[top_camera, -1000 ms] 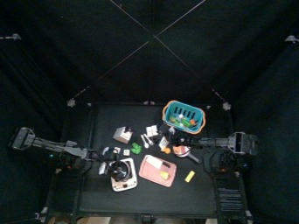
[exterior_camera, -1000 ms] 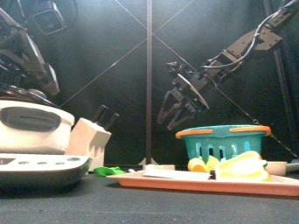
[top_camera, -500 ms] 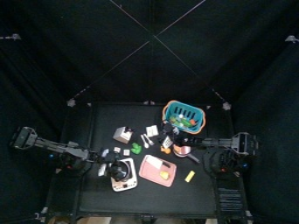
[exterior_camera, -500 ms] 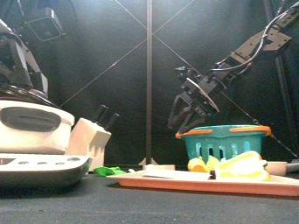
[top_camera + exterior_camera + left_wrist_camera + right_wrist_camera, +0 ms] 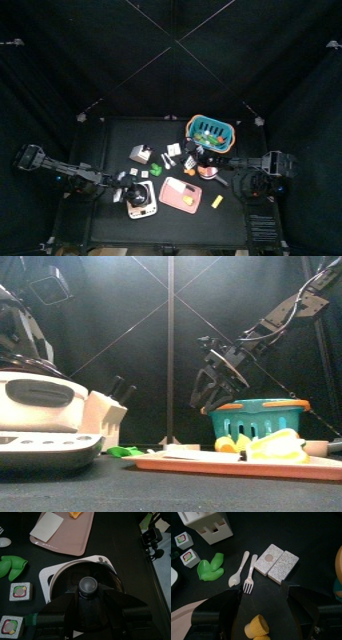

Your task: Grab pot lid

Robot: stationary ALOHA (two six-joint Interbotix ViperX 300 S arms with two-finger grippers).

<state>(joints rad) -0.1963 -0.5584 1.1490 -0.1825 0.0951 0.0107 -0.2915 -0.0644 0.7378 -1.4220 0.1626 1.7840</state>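
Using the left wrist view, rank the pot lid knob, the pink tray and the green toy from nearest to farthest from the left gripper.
1. Pot lid knob: directly ahead of the left gripper.
2. Green toy: off to one side, beside the pot's white base.
3. Pink tray: beyond the pot, farthest.

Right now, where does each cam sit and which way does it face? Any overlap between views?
Top: high overhead, straight down; table small, both arms reaching in from the sides.
Front: table height at the front edge, looking level; pot near, teal basket, arms hanging behind.
Left wrist: on the left arm, looking down on the pot lid and pink tray; left end effector at the bottom edge.
Right wrist: on the right arm, facing fork and spoon; own jaws in shadow.
Shared: both wrist views show the green toy.
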